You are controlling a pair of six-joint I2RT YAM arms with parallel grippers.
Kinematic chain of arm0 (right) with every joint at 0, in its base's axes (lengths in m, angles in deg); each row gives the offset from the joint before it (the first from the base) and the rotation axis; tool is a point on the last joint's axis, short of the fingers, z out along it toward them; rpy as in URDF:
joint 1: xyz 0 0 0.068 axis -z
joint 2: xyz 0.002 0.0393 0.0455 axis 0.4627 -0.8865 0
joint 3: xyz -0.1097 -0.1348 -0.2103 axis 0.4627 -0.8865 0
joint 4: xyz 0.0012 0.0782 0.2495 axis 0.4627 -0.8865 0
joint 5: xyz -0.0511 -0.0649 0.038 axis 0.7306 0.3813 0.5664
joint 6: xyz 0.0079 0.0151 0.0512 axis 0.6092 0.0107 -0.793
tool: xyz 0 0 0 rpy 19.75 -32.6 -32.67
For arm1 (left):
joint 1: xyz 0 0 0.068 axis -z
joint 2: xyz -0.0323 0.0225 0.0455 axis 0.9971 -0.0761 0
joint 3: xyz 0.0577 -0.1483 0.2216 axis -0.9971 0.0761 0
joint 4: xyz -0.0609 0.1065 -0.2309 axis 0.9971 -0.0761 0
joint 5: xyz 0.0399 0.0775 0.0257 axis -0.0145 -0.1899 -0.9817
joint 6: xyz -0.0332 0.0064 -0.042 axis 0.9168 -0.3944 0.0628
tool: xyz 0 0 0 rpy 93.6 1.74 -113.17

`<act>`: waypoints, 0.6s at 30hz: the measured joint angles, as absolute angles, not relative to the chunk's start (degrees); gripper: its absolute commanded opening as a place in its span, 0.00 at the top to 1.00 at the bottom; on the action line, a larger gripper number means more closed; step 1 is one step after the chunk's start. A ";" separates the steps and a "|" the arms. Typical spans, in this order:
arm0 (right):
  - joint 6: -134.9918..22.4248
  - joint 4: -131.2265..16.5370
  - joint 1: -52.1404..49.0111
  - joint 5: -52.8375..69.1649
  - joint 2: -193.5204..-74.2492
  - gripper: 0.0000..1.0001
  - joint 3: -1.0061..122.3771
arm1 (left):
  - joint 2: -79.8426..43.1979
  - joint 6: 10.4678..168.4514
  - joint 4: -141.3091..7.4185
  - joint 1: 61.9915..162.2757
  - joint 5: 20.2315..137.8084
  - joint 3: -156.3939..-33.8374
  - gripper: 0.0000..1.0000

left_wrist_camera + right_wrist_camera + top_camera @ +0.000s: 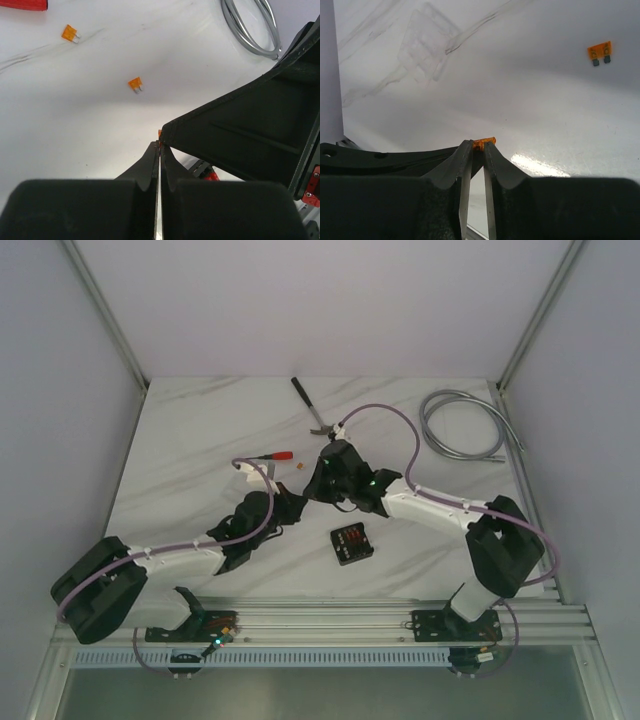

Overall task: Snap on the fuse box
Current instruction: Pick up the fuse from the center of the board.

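One orange fuse [484,143] is pinched between the nearly closed jaws of the right gripper [477,146], whose tips are met by the left gripper [160,146], its jaws pressed fully together. The fuse box [352,543] is seen lying on the table [190,465] near both grippers, untouched.

Marble table [190,445] bears fuse box [352,543]; hose [470,454]; screwdriver [278,455]; fuses [135,83].

White table [190,450] veined grey, black fuse box [352,543] with red inside, orange fuse [484,143], silver hose [465,425] far right, purple cables [380,406].
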State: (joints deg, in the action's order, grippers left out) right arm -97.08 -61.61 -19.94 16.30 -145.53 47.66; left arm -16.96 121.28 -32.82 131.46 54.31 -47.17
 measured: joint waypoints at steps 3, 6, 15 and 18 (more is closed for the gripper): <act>-97.11 -60.72 -19.97 16.25 -144.40 0.72 46.39 | -16.21 120.40 -33.06 131.52 54.88 -46.98 1.00; -95.75 -59.95 -19.94 16.21 -142.47 0.68 45.21 | -14.81 118.68 -33.08 131.50 55.54 -46.83 1.00; -81.83 -49.72 -17.30 10.02 -127.00 0.61 33.23 | -6.47 109.28 -33.19 131.46 61.13 -46.48 1.00; -75.56 -47.17 -15.75 5.24 -121.80 0.60 29.87 | -3.25 106.00 -33.37 131.46 65.11 -46.48 1.00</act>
